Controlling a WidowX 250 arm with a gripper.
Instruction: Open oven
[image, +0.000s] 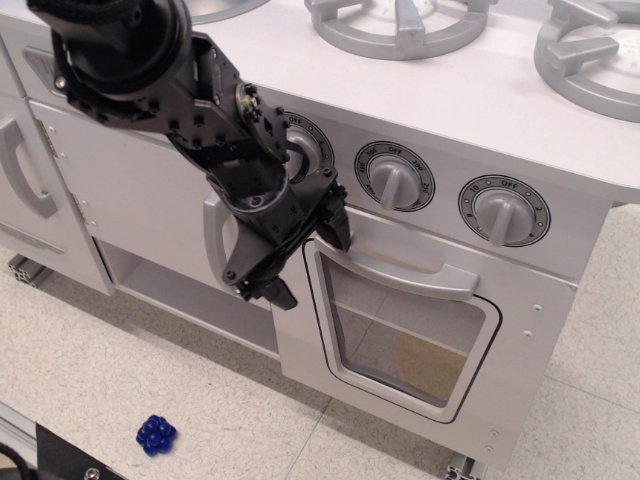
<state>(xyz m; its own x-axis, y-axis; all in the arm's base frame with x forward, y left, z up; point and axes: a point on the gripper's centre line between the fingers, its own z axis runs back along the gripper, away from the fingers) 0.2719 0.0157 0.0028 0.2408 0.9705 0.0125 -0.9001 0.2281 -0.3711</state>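
At the far left edge of the frame you have a white cabinet door (25, 190) with a curved grey handle (22, 165). Low in the lower left, a small blue object (156, 434) lies on the speckled floor (120, 370).

Your arm (150, 70) enters from the upper left corner and slants down toward the middle, its black wrist passing across the leftmost knob (303, 150). The gripper (305, 255) hangs at the left end of the oven door, its two fingers spread wide: one finger (335, 225) reaches to the right and sits at the left end of the bar handle (415, 270), the other finger (270, 290) points right and slightly down at the oven's left edge. Nothing is held between them. You cannot tell whether the upper finger touches the handle.

The oven (420, 340) fills the centre and lower right, its door shut flush, with the clear window (405, 345) under the handle. Above it sit a middle knob (395, 178) and a right knob (504, 212), and grey burners (400, 22) run along the top edge.
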